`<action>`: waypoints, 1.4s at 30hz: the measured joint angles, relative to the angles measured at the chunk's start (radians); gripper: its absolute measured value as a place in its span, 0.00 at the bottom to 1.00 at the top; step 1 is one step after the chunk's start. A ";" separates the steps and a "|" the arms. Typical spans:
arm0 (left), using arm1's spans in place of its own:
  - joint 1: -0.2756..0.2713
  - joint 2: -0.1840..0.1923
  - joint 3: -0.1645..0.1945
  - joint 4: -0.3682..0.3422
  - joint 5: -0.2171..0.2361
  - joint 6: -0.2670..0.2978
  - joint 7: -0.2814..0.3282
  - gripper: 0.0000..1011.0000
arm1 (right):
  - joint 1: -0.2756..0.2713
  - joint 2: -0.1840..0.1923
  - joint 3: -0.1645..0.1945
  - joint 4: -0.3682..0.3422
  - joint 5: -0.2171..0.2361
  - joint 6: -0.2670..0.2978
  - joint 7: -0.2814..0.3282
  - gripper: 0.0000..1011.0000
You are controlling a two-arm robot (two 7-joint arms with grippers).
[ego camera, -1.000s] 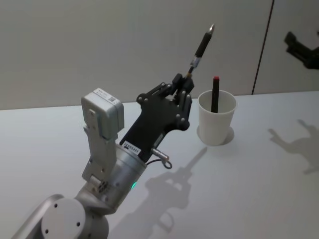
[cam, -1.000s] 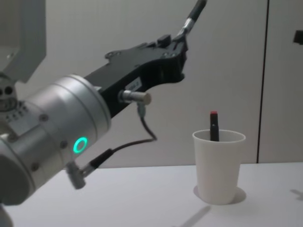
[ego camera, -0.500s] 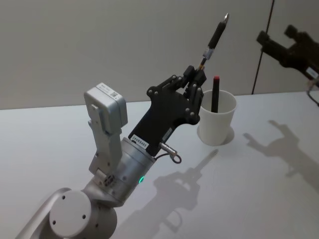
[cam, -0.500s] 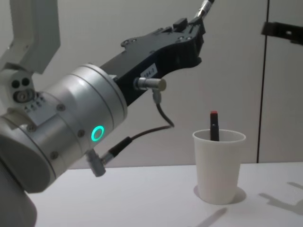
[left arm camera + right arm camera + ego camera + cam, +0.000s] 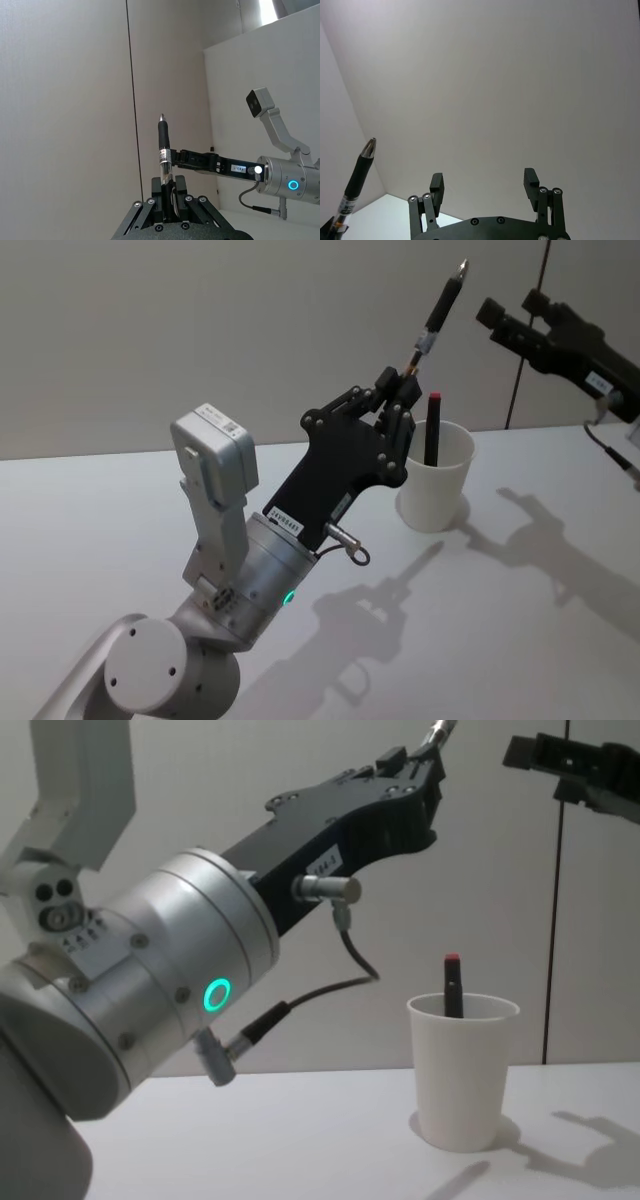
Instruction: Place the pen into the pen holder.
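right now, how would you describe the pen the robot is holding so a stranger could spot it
Find the white paper cup on the table; just left of it the left gripper is raised, shut on the pen. It slants upward, metal tip on top, clear barrel with a black grip, unlike the red-topped pen standing inside the cup.
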 joint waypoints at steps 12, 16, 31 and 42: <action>-0.003 -0.004 0.000 0.004 -0.003 -0.004 -0.007 0.15 | -0.060 0.060 0.037 -0.069 0.118 0.075 0.001 0.99; -0.004 -0.004 0.000 0.004 -0.004 -0.004 -0.008 0.15 | -0.080 0.084 0.056 -0.090 0.177 0.109 0.012 0.99; -0.005 -0.005 0.000 0.005 -0.005 -0.005 -0.010 0.15 | -0.104 0.099 0.067 -0.143 0.417 0.226 0.036 0.99; -0.005 -0.005 0.000 0.005 -0.005 -0.005 -0.011 0.15 | -0.076 0.048 0.018 -0.142 0.492 0.269 0.031 0.99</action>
